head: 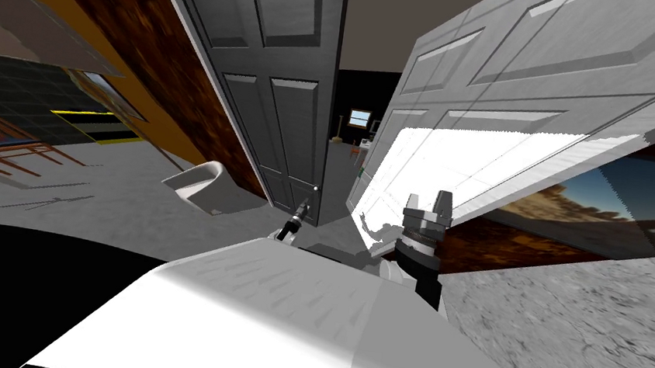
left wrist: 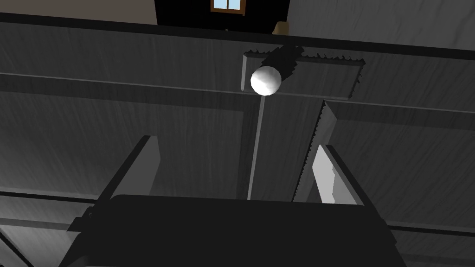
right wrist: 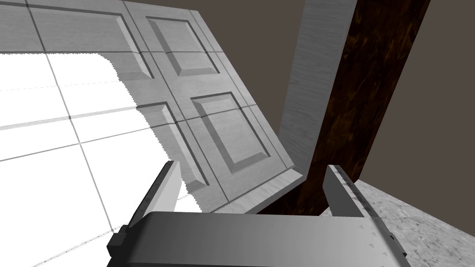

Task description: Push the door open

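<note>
Two panelled doors stand ahead: a light grey door (head: pixel 535 70) angled open on the right and a dark grey door (head: pixel 277 70) on the left, with a black area (head: pixel 352 95) between them. A brown wood-grained wall (right wrist: pixel 366 92) borders the light one. The right gripper (right wrist: pixel 255 190), fingers spread and empty, is near the light grey door. The left gripper (left wrist: pixel 234 171), likewise released, faces the dark grey door near its white round knob (left wrist: pixel 266 80).

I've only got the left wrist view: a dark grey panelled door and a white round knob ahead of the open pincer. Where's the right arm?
Observer: The right pincer, open, is close to a second, light grey panelled door on the robot's right.
Operator: Is that door shut?
Observer: No. It stands swung away from the dark grey panelled door, with a gap between them.
Operator: Anything lit there?
Observer: A bright white patch covers the light door's lower part.
</note>
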